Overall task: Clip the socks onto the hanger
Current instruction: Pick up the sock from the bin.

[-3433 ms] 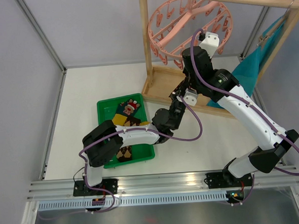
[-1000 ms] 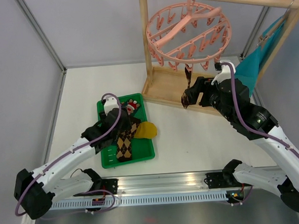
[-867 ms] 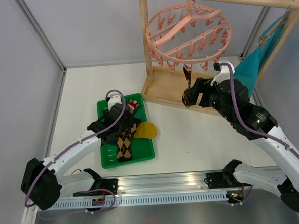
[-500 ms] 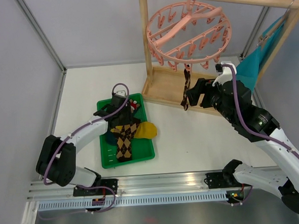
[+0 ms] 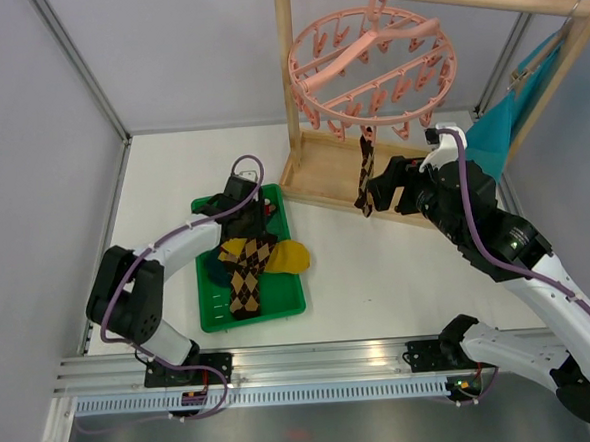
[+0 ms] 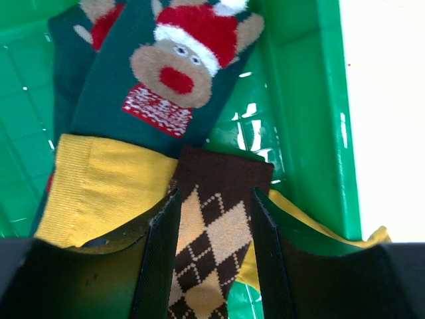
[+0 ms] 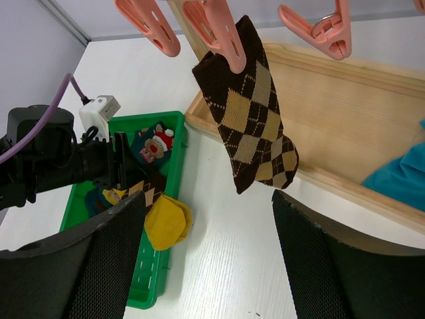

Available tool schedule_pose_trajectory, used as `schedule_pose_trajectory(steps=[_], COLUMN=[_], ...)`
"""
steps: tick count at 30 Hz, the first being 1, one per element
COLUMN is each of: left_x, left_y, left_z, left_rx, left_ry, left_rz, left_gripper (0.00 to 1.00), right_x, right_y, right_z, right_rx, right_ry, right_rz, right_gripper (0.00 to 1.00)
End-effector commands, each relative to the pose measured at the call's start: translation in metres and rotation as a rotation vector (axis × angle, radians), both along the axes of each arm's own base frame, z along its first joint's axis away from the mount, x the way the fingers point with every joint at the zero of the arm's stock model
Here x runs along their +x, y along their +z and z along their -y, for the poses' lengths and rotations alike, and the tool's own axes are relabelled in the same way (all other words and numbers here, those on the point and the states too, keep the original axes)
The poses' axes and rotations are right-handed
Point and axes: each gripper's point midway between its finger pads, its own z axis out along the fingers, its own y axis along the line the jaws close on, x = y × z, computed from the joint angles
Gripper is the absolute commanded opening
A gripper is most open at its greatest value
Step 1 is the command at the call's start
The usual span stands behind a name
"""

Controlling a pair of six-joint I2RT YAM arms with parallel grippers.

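Left arm (image 5: 177, 250) low, jaws astride argyle sock (image 6: 216, 226)

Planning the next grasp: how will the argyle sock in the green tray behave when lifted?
That argyle sock is probably floppy: the clipped argyle sock hangs limp. One pink clip holds that, so likely light. Lying on the mustard-yellow sock, it might drag it.
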Motion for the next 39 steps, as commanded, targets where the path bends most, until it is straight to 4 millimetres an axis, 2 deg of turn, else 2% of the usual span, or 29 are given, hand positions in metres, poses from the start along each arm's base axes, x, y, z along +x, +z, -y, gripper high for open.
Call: schedule_pose_trajectory(steps=[1,19,32,39], left_x=[0.013,0.014,0.014,0.015], left_y=[0.007,-0.006,-0.008,-0.012], left_z=[-0.008,-0.006,0.01,0.002], left_rx=[0.029,0.019,-0.026,0.017], left_ry=[0.007,-0.014,-0.087,-0.066], left_rz=[0.037,-0.004,-0.036,-0.057], left_gripper=[0.52,0.5,0.47,0.47], right_x=[0.001,0.0,-0.001,-0.001], right_y=[0.009,0.005,0.005,0.004], right_z=[0.0,0.002,0.003,0.005], right_rx=[0.022,0.024,0.023,0.018], right_ry=[-0.001,-0.007,-0.012,-0.017], right_rz=[0.037,0.032,0.03,0.03], right_gripper=[0.83,0.83,0.83,0.84])
